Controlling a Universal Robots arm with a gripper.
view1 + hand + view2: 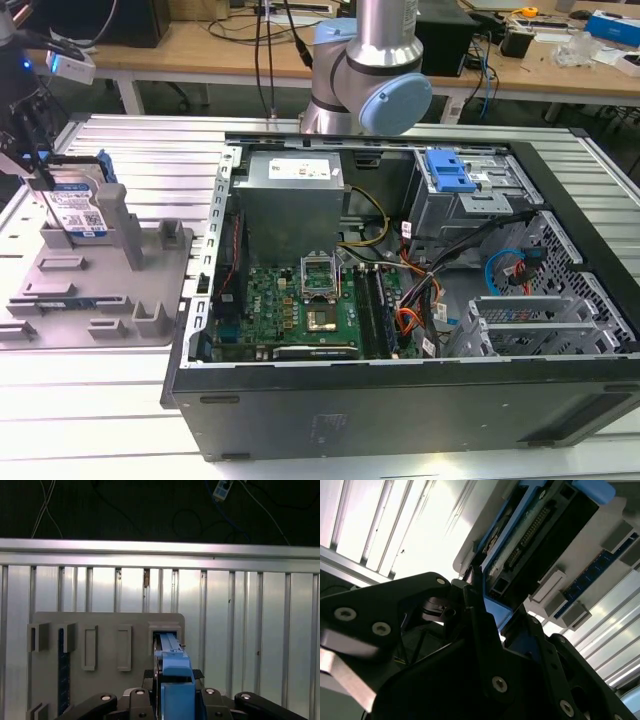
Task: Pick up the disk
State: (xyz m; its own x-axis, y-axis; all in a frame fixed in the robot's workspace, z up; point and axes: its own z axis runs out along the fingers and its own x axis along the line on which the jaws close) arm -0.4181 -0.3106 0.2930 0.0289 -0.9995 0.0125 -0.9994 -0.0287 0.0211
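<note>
The black claw [172, 700] pinches the flat silver-grey, blue-railed disk [78, 208], which stands upright at twelve o'clock in the grey plastic fixture [150, 300].

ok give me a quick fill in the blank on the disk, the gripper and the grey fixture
1. The disk stands on its ____ in the grey fixture.
2. The gripper is at the disk's ____ end.
3. The side rails on the disk are coloured ____.
4. In the exterior view, the open computer case lies to the fixture's ____.

Missing words: edge; upper; blue; right
</note>
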